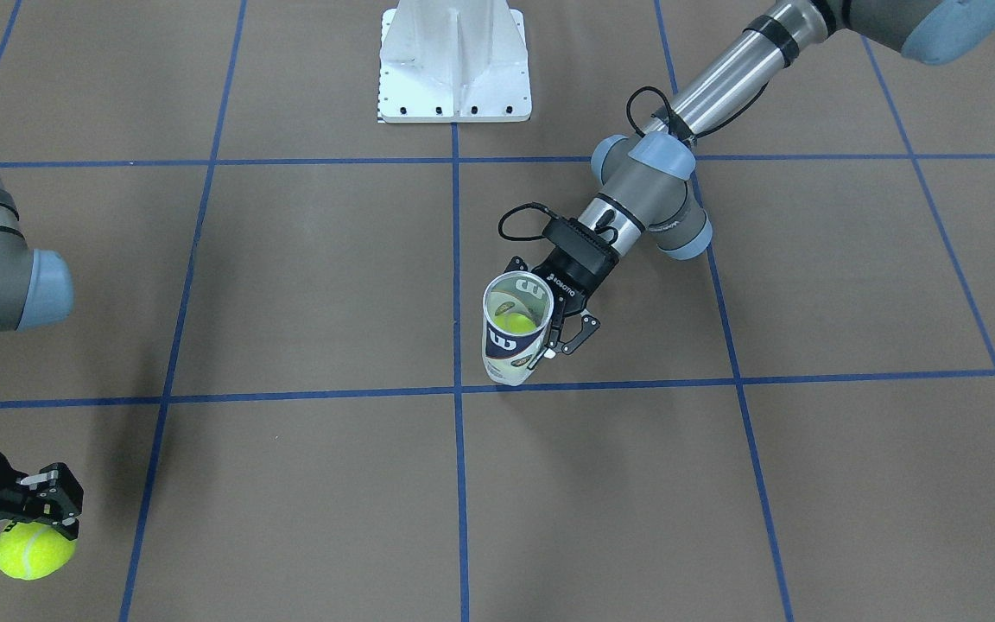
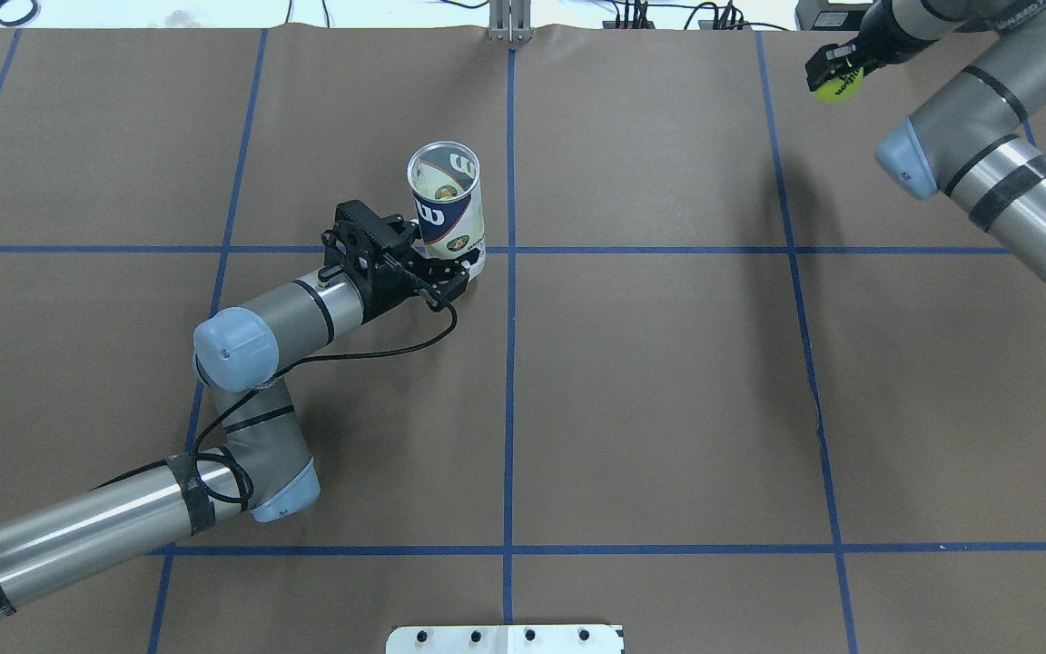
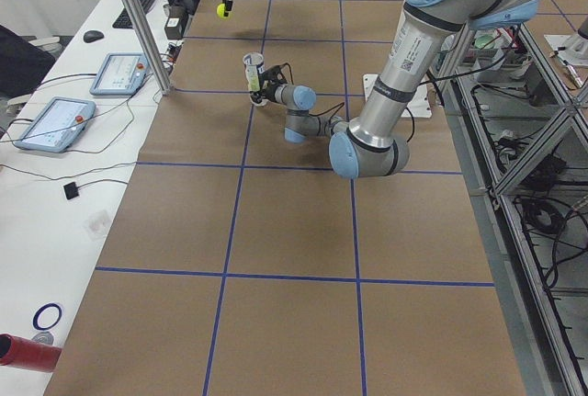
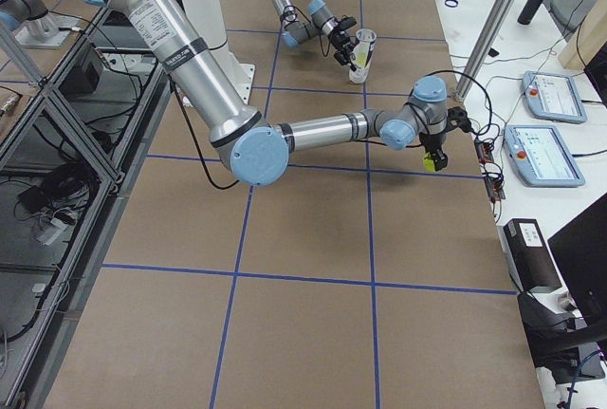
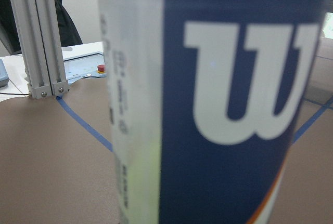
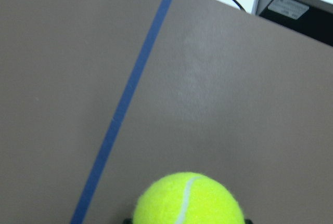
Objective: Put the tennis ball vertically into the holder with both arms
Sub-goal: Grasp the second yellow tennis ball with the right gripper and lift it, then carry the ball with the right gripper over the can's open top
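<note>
Overhead exterior view, from the robot's side outwards: the left arm (image 2: 278,313) lies low over the tabletop (image 2: 668,409), and the left fingers (image 2: 450,274) seem to be closed on the lower part of the holder (image 2: 447,207), though the contact itself is hard to see. The holder stands upright on its base near the table's centre line, mouth open upward, and one ball (image 1: 515,324) is already lying inside it. Well apart, at the far right corner, the right fingers (image 2: 824,64) grip the tennis ball (image 2: 837,84) above the tabletop. The risk I see is in the long carry and the tight fit: a ball lowered slightly off the mouth would press on the rim and tip or twist the holder in a low grip.
</note>
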